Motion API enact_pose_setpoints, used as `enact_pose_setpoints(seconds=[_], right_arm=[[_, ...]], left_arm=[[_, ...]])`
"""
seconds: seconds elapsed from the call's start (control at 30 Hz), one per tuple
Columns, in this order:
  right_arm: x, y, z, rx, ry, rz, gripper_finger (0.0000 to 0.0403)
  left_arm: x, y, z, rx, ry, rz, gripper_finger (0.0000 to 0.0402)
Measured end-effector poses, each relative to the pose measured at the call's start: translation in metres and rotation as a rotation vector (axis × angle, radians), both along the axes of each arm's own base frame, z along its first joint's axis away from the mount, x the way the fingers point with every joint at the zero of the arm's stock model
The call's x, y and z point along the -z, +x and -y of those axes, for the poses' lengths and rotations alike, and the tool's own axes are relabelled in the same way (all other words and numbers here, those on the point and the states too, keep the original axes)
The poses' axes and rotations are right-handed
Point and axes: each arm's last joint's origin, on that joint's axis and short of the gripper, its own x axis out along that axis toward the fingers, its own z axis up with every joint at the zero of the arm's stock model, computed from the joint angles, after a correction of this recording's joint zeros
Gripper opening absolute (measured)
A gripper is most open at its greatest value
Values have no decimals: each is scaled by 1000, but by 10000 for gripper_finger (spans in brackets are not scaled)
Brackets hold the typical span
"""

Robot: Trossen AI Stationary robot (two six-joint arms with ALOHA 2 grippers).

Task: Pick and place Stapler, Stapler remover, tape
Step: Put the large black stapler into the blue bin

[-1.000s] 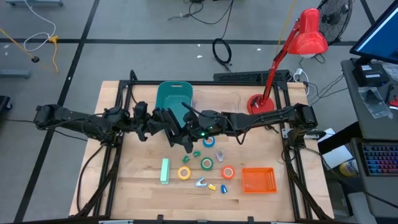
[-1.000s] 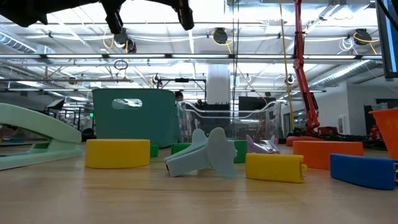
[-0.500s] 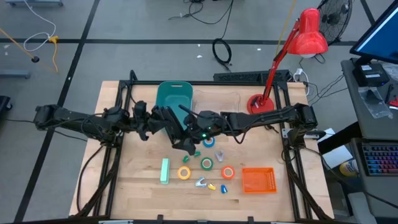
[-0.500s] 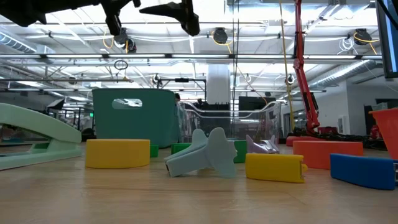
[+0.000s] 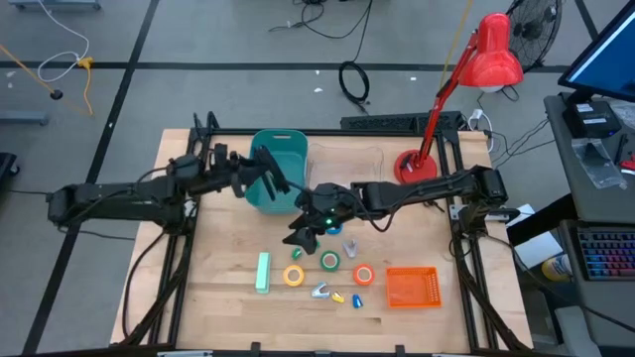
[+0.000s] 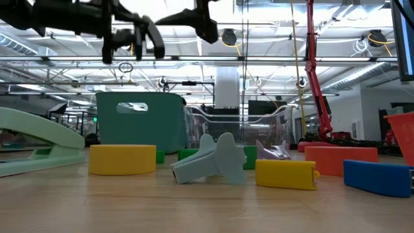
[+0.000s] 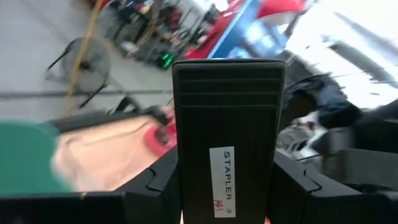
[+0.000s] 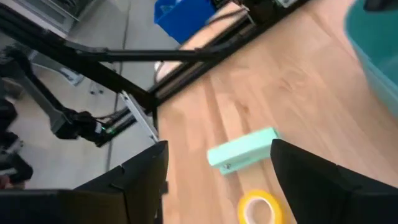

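Note:
My left gripper (image 5: 268, 177) hangs over the teal bin (image 5: 283, 149) at the far side, shut on a black stapler (image 7: 227, 112) labelled "STAPLER 3". My right gripper (image 5: 301, 234) is open and empty above the table's middle. Below it, the right wrist view shows the mint-green stapler (image 8: 242, 152) and the yellow tape (image 8: 258, 208). The mint-green stapler (image 5: 262, 273) lies flat on the table. The yellow tape (image 5: 295, 277), green tape (image 5: 329, 262) and orange tape (image 5: 363, 275) also lie flat there. The blue tape (image 5: 334, 227) lies beside my right gripper. My left gripper holds the black stapler pinched between its two fingers (image 7: 158, 183), one on each long side (image 7: 186, 168). The stapler lies across the fingers with its labelled top toward the wrist camera. It is lifted clear, above the teal bin.
Small claw-like pieces (image 5: 337, 296) lie near the tapes. An orange basket (image 5: 412, 288) stands at the near right. A clear container (image 5: 347, 164) sits beside the teal bin, and a red lamp (image 5: 417, 164) stands at the far right.
My left gripper has drawn back from the table's middle toward the far edge, carrying the black stapler, and now hangs over the teal bin. My right gripper has stayed near the table's middle.

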Motion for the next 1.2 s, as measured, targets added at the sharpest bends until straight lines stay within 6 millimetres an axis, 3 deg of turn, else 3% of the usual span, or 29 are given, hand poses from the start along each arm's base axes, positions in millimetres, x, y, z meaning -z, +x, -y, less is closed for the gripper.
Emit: enact_pose_setpoints(seconds=[0.27,0.5,0.6,0.93,1.2], right_arm=[[-17,-27,7,106,-135,-94,253],[-40,-56,8,192,-240,-113,243],[-47,-67,5,211,-280,-130,242],[-53,-87,-10,251,-338,-168,241],[-35,-88,-12,278,-318,-202,242]], left_arm=[[17,-2,-28,-46,-153,-137,166],[-9,17,-55,-25,-94,-261,166],[-11,28,-75,-19,-116,-353,166],[32,47,-137,47,-361,-488,166],[67,61,-150,80,-486,-553,166]])
